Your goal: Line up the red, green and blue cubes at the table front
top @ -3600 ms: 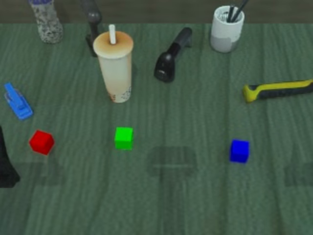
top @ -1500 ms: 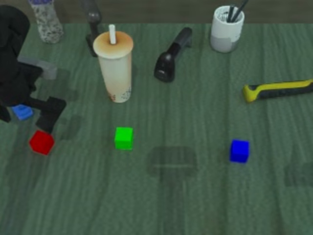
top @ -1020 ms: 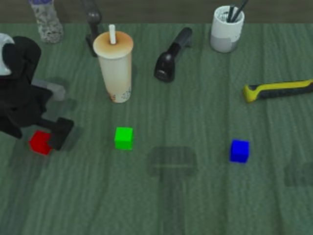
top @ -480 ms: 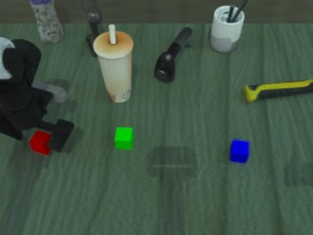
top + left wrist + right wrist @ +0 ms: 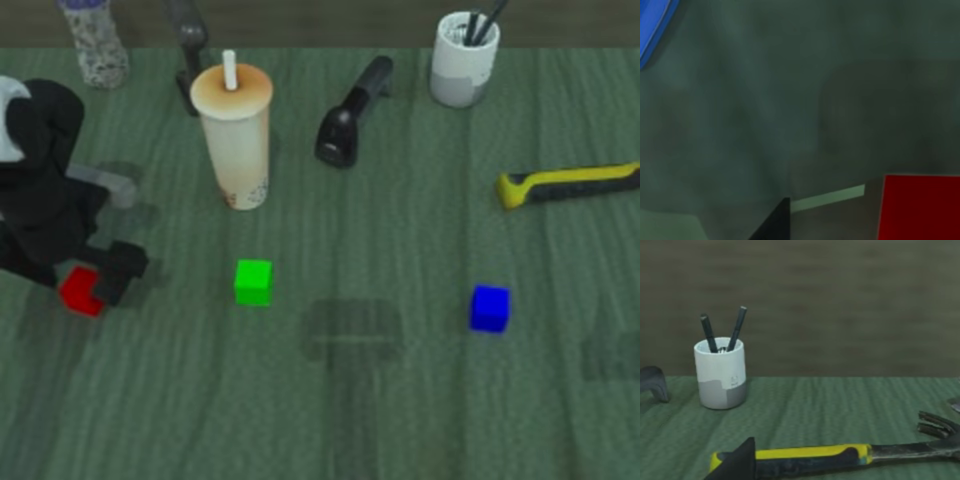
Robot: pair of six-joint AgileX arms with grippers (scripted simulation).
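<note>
While the left gripper sits low at the far left of the dark green wood-grain table, its two black fingers straddle the small bright red cube, one finger on the cube's side toward the tall paper cup with a straw, the other mostly hidden under the arm. Jaws look narrowed around the cube; whether the pads actually press it, cannot tell. Left wrist view shows the red cube right at the fingertip zone with a sliver of table beside it, so it sits between the fingers, not off to one side.

Key relation: the cube is directly under and inside this gripper, diagonally left and frontward of the cup. Being a cube it has no long axis, and its faces look roughly square to the fingers. The left arm is by far the nearer one; the right gripper is out of the top view, parked by the yellow-and-black-handled hammer on the far side of the cup.

Small bright green cube lies just frontward of the cup, apart from the red one. Small deep blue cube is well to the cup's right and frontward. All three already sit near one row across the table, loosely spaced. Judgement: next is closing firmly and lifting the red cube toward the green.
</note>
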